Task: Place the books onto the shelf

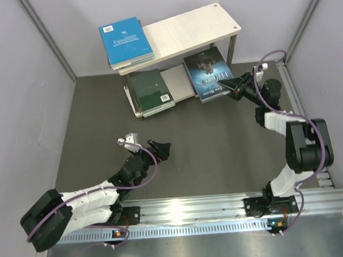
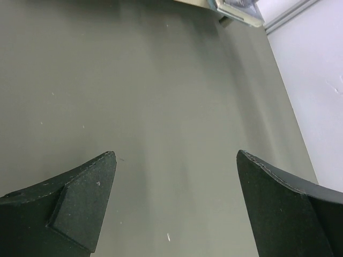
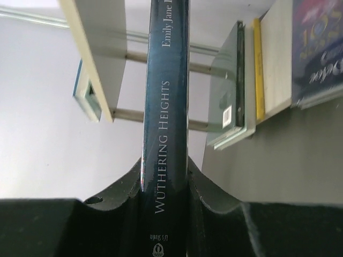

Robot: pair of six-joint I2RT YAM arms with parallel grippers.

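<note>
The shelf (image 1: pixel 188 27) stands at the back, two pale boards on thin posts. Bright blue books (image 1: pixel 126 42) are stacked on the left end of its top board. A dark green book (image 1: pixel 151 89) lies on the lower board. My right gripper (image 1: pixel 226 84) is shut on a dark blue book (image 1: pixel 210 73), holding it by the spine at the lower tier's right end. In the right wrist view that book's spine (image 3: pixel 166 107) stands between my fingers (image 3: pixel 120 187). My left gripper (image 1: pixel 159 148) hangs open over bare table, and nothing lies between its jaws (image 2: pixel 176 155).
The right wrist view shows the green book stack (image 3: pixel 230 101), a yellow book (image 3: pixel 259 69) and a purple starry book (image 3: pixel 316 48) on the lower board (image 3: pixel 276 64). Grey walls close in the dark table (image 1: pixel 100 121) on three sides. An aluminium rail (image 1: pixel 195 209) runs along the near edge.
</note>
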